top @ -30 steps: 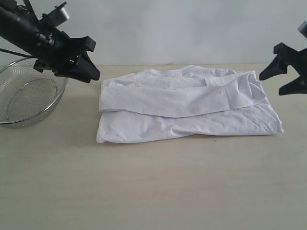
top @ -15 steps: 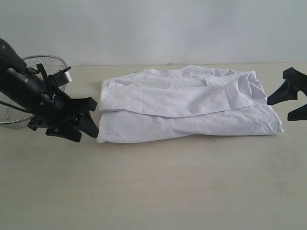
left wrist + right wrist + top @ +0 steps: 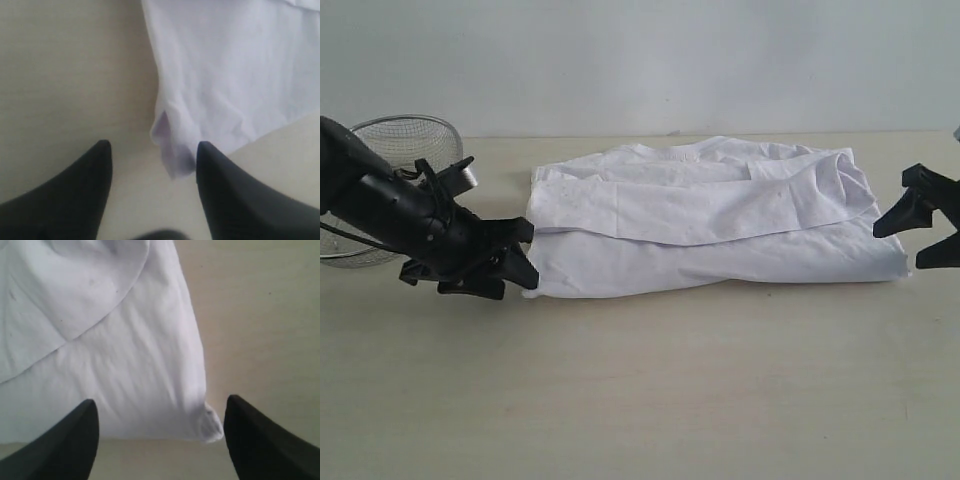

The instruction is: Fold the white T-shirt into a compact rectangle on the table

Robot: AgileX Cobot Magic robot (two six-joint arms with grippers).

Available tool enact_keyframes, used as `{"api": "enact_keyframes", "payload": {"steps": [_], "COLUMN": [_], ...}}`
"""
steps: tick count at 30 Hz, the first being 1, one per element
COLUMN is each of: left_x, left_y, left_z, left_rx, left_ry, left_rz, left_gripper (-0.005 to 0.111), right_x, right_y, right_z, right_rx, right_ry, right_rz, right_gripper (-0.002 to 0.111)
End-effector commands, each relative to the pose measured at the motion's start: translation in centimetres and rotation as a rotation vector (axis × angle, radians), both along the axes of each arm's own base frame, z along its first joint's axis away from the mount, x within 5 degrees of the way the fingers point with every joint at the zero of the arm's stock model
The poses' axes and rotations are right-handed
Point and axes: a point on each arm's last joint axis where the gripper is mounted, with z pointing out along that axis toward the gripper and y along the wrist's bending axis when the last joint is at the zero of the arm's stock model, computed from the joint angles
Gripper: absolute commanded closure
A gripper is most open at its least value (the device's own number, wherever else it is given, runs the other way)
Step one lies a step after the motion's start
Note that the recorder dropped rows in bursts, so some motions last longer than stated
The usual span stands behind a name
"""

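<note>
Exterior: the white T-shirt [image 3: 710, 215] lay mid-tabletop [image 3: 640, 390], already folded lengthwise into a wide band with the top flap overlapping the lower layer. It wasn't compact yet, so a crosswise fold looked like the step in hand. The left gripper [image 3: 533, 255] sat low at the shirt's left end, jaws spread, tips at the near-left corner; touching or just short, couldn't tell. The right gripper [image 3: 897, 248] mirrored it at the right end, jaws spread, just beside the edge. The symmetric placement read as setup for a two-end pickup. A wire-mesh bowl [image 3: 390, 140] stood behind the left arm, apart from the cloth. Left wrist: the left gripper [image 3: 152, 145] was wide apart and pinched nothing. The near-left corner [image 3: 172, 160] lay between the tips, slightly curled off the tabletop [image 3: 65, 75]: a decent bite point. Right wrist: the right gripper [image 3: 161, 400] was spread wide and empty. The near-right corner [image 3: 210, 425] sat between the tips but nearer one finger, so a small sideways correction seemed needed. Likely risk: catching only the top layer and undoing the fold.
</note>
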Motion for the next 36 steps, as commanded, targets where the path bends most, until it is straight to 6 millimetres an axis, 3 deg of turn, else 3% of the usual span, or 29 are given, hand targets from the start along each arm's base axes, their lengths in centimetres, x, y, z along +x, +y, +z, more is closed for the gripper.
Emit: {"api": "enact_keyframes", "payload": {"steps": [1,8,15,20,27,29,31,33,36], "left_x": [0.4,0.8,0.9,0.9,0.9,1.1,1.3,1.2,1.2], "left_y": [-0.3,-0.1,0.0,-0.2,-2.5,-2.5,-2.4,-2.3,-2.3], "left_z": [-0.7,-1.6,-1.6,-1.8,-3.1,-3.2,-3.3,-3.3,-3.4], "left_rx": [-0.028,-0.008,0.007,-0.001,-0.072,-0.069,-0.059,-0.042,-0.031], "left_ry": [-0.025,-0.043,-0.061,-0.058,0.007,0.002,-0.008,-0.011,-0.014], "left_rz": [0.04,0.051,0.058,0.06,0.009,0.011,0.02,0.001,-0.01], "left_gripper": [0.057,0.057,0.057,0.057,0.058,0.064,0.085,0.1,0.102], "right_x": [0.3,1.3,1.5,1.5,1.5,1.5,1.5,1.5,1.4], "right_y": [0.7,2.5,2.3,2.2,2.2,2.2,2.2,2.2,2.3], "right_z": [-0.9,-1.8,-2.1,-2.1,-2.1,-2.1,-2.1,-2.2,-2.2], "right_rx": [-0.001,-0.058,-0.086,-0.09,-0.093,-0.093,-0.095,-0.096,-0.092], "right_ry": [-0.001,-0.011,-0.016,-0.018,-0.022,-0.022,-0.023,-0.023,-0.017], "right_rz": [0.024,0.066,0.046,0.046,0.052,0.052,0.055,0.06,0.074], "right_gripper": [0.045,0.045,0.046,0.059,0.059,0.06,0.062,0.076,0.108]}}
